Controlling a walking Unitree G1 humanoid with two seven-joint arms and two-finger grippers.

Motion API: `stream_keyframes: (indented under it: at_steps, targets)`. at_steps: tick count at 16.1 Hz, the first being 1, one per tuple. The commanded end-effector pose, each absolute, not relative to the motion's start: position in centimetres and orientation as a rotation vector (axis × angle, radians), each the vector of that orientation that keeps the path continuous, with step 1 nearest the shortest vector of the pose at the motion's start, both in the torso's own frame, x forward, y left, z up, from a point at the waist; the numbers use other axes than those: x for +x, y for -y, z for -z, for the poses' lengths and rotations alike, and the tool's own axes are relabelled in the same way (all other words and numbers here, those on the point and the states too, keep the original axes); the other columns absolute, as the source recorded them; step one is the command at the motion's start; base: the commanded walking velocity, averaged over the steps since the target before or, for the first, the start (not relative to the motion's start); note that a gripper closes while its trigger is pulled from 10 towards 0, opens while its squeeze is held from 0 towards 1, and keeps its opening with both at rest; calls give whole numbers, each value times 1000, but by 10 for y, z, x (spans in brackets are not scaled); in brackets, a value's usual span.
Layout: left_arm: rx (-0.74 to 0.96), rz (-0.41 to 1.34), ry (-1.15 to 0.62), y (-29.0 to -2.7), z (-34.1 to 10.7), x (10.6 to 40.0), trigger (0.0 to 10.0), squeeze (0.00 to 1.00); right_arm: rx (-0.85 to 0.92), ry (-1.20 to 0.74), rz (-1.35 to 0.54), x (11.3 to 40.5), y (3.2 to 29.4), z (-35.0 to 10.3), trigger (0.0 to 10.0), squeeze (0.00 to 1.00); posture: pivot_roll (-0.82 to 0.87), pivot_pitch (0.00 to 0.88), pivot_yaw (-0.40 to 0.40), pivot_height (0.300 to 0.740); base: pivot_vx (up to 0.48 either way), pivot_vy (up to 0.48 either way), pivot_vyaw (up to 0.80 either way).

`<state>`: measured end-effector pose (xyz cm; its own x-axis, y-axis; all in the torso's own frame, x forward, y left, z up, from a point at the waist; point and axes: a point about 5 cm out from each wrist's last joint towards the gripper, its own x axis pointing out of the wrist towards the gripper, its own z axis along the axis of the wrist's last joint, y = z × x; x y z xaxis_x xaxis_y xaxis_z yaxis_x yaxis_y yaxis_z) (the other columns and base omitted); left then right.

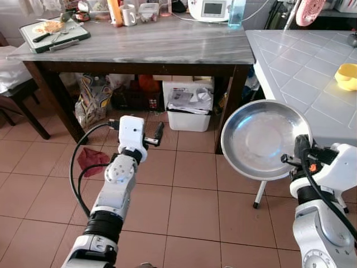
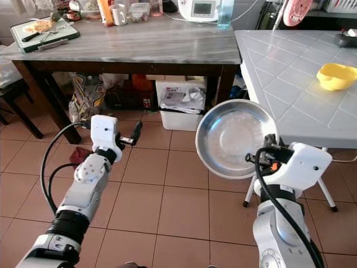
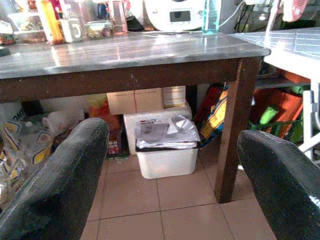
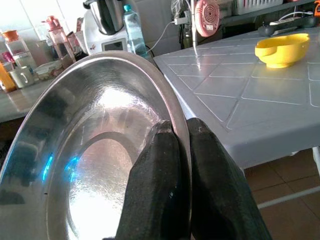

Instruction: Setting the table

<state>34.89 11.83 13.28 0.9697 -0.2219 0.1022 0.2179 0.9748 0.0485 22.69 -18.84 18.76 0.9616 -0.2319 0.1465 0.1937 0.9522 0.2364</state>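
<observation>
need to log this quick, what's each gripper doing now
Left gripper: open, holding nothing.
Right gripper: shut on the rim of the round shiny steel plate.

Bare tiled floor (image 1: 184, 190) ahead, wooden table (image 1: 139, 47) beyond, white table (image 1: 304, 72) to the right.

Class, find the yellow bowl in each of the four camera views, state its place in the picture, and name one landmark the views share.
Left eye view: yellow bowl at the right edge, on the white tiled table.
Right eye view: upper right, on the same table.
Left wrist view: not in it.
Right wrist view: upper right, on that table, beyond the steel bowl pinched in the right gripper.
Shared landmark: the white appliance on the grey table.
</observation>
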Motion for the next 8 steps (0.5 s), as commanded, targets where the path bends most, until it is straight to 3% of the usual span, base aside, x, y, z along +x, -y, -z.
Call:
stream_keyframes:
  at_steps: [1, 5, 8]
  targets:
    - [22, 221, 98, -119, -134, 351, 10000, 0, 219, 193, 225, 227, 191, -190, 10000, 0, -26, 92, 35, 714, 0, 0, 0]
    - [10, 276, 109, -111, -139, 354, 10000, 0, 193, 206, 243, 225, 195, -192, 10000, 0, -43, 95, 47, 714, 0, 0, 0]
    - [6, 294, 115, -106, -142, 355, 10000, 0, 187, 207, 248, 225, 195, -192, 10000, 0, -43, 94, 48, 714, 290, 0, 0]
